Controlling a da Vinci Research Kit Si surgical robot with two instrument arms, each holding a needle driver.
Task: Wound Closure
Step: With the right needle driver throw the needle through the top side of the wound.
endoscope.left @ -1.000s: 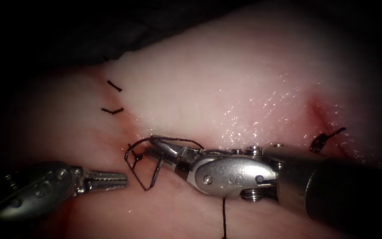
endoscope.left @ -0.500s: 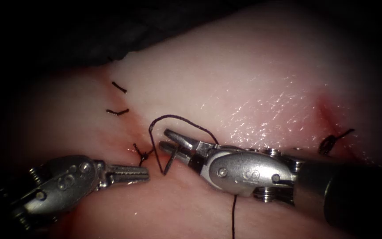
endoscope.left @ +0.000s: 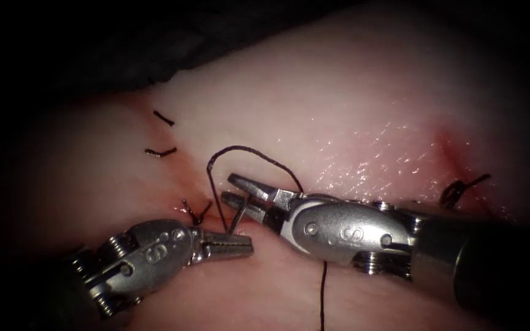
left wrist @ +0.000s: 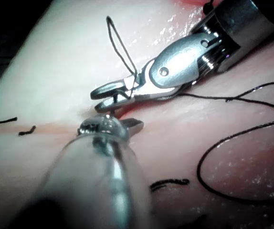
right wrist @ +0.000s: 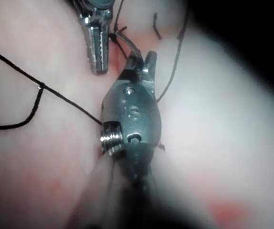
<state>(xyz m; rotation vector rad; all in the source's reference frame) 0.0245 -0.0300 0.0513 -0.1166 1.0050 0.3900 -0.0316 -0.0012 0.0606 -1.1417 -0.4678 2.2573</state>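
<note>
My right tool [endoscope.left: 225,187] reaches in from the right, its jaws shut on the thin grey needle [endoscope.left: 238,214] at mid-curve. The needle slants down from them over the cut [endoscope.left: 179,162], and its lower end stops just above my left tool [endoscope.left: 249,245]. I cannot tell if that end touches the tissue [endoscope.left: 338,110]. The left jaws are shut, with nothing seen between them, and lie right of a knotted stitch [endoscope.left: 194,213]. Dark thread [endoscope.left: 246,149] arches in a loop over the right jaws. In the left wrist view the right tool [left wrist: 96,98] sits just above the left jaw tip [left wrist: 137,125].
Two short stitches [endoscope.left: 162,118] [endoscope.left: 159,151] cross the cut farther back. Another knot with cut ends [endoscope.left: 458,190] sits on a red mark at the right. A strand of thread [endoscope.left: 322,294] runs down under the right tool. Red fluid stains the tissue near the left tool.
My left tool has moved right, up to the needle's lower end. The right tool lifted slightly up and right with the needle, and the thread loop opened above it.
</note>
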